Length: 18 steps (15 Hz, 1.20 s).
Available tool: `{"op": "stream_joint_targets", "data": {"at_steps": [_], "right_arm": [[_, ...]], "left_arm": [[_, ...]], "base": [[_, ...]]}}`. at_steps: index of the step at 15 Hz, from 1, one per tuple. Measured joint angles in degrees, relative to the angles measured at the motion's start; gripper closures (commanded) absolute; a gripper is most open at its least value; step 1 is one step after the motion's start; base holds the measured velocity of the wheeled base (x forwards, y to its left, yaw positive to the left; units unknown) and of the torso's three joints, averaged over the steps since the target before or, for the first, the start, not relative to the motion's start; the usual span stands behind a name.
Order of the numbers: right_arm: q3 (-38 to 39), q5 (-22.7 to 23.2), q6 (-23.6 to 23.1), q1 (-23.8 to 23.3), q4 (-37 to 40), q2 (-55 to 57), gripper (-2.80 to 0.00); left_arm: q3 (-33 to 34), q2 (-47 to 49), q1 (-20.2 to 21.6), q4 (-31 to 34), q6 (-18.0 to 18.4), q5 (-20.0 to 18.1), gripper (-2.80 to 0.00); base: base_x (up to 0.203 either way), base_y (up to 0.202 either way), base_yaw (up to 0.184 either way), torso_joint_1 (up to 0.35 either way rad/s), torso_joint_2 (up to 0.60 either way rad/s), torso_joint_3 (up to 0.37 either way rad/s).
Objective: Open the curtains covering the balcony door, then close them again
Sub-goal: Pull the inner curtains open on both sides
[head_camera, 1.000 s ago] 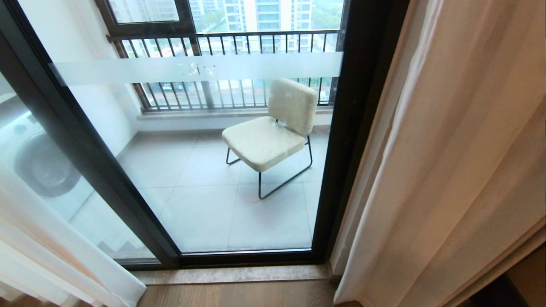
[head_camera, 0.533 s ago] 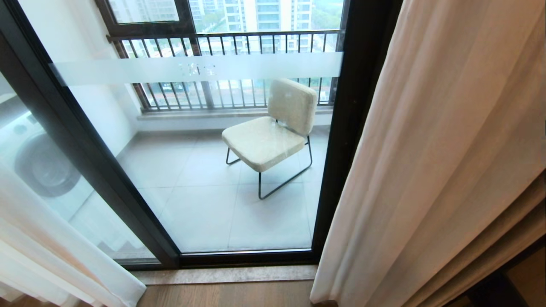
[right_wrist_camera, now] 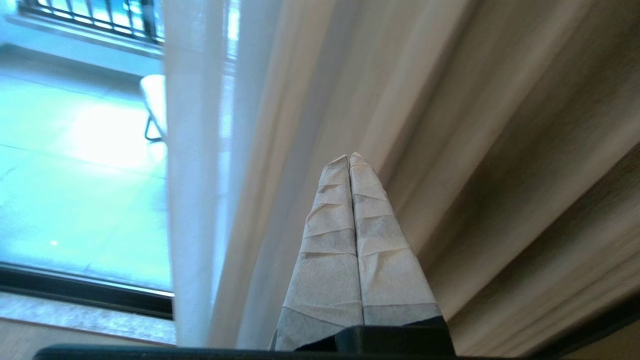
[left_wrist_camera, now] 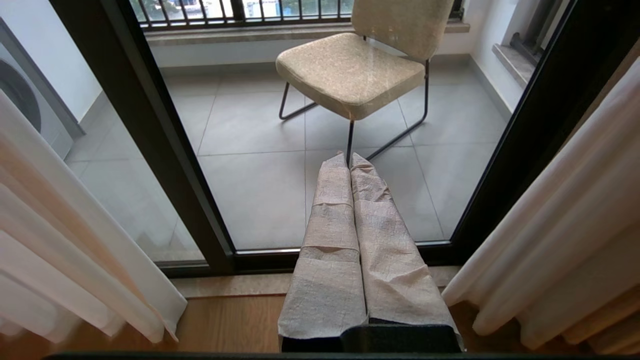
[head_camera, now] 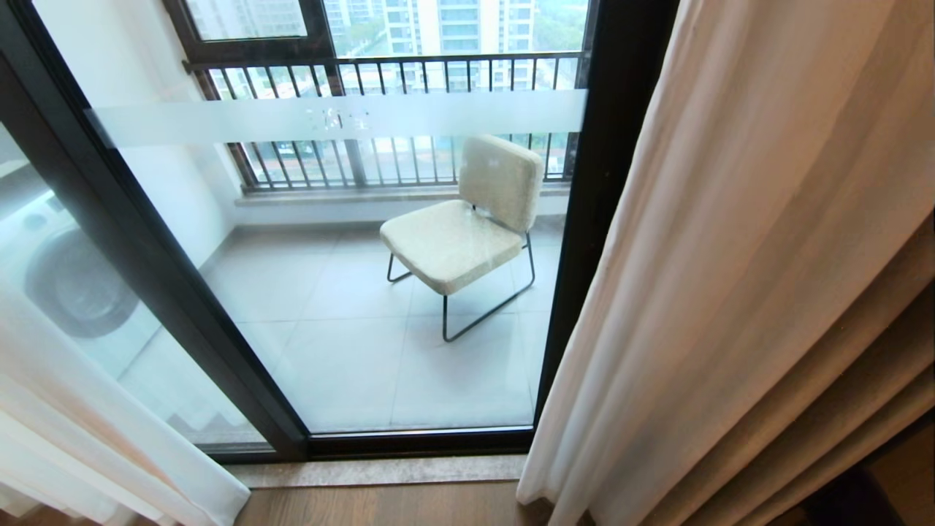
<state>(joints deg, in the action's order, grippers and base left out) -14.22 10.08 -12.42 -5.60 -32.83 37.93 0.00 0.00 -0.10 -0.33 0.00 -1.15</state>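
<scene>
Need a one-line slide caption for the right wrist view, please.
Shut right tool pointing at the curtains, chair visible beyond the glass.

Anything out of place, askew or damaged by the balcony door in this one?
Nothing stands out. The curtains hang in even pleats on both sides of the balcony door, whose glass shows no crack. Beyond it the chair stands upright. Both pincers, left and right, are shut on nothing.
</scene>
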Motion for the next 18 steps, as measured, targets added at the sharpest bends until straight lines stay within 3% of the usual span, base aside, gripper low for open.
{"op": "stream_joint_targets", "data": {"at_steps": [6,13,16,18], "right_arm": [[12.22,-1.73,2.43,6.18,5.66,-17.96,0.0],[14.11,-2.5,7.85,6.0,24.78,-35.23,0.0],[14.16,-6.84,8.72,5.93,26.48,-37.28,0.0],[14.19,-11.22,9.01,5.89,31.82,-37.75,0.0]], "left_arm": [[0.0,0.02,-0.01,0.0,0.0,0.02,0.0],[0.0,0.0,0.0,0.0,0.0,0.0,0.0],[0.0,0.0,-0.01,0.0,0.0,0.0,0.0],[0.0,0.01,-0.01,0.0,0.0,0.01,0.0]], "base": [[0.0,0.0,0.0,0.0,0.0,0.0],[0.0,0.0,0.0,0.0,0.0,0.0],[0.0,0.0,0.0,0.0,0.0,0.0],[0.0,0.0,0.0,0.0,0.0,0.0]]}}
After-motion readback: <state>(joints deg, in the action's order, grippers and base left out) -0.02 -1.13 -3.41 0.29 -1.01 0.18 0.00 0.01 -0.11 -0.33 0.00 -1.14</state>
